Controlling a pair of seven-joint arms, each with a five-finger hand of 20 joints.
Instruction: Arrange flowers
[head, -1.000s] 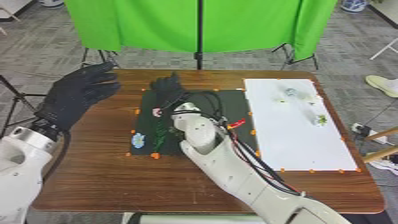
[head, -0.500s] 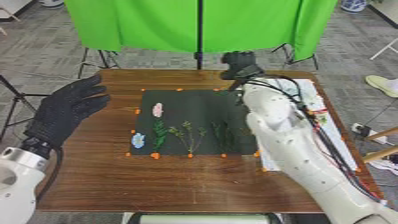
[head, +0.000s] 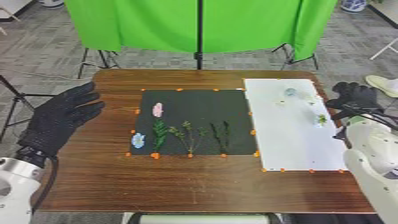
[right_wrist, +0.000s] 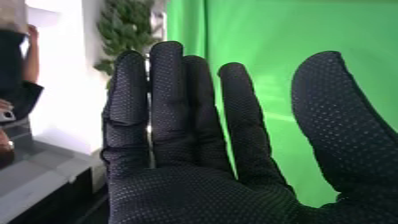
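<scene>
- On the brown wooden table (head: 115, 185), a black sheet (head: 191, 112) and a white sheet (head: 293, 145) lie side by side, each bearing some of the flowers and greenery.
- Along the left part of the black sheet is a pink flower (head: 158, 109), with a blue flower (head: 138, 140) nearer the robot, close to the sheet's left edge.
- Beside the blue flower, on its right, lies a leafy green sprig (head: 160, 134), its stem end toward the robot.
- Next to that, further right, is a thin branched sprig (head: 190, 137), spreading at its far end.
- Right of it are slender dark sprigs (head: 226, 135), lying lengthwise on the same black sheet.
- On the far half of the white sheet sit a pale blue flower (head: 290, 92) and a small pale flower (head: 281, 103), with a green-and-white sprig (head: 322, 119) near the right edge.
- Around the borders of both sheets are orange spots (head: 155, 156).
- Over the table's left side is the left hand (head: 60, 117), well apart from the black sheet, its fingers extended and loosely relaxed.
- Past the table's right edge, near the white sheet, is the right hand (head: 355, 97); in the right wrist view its fingers stand straight, mostly close together, with the thumb spread wide from them.
- Beyond the table hangs a green cloth (head: 133, 25).
</scene>
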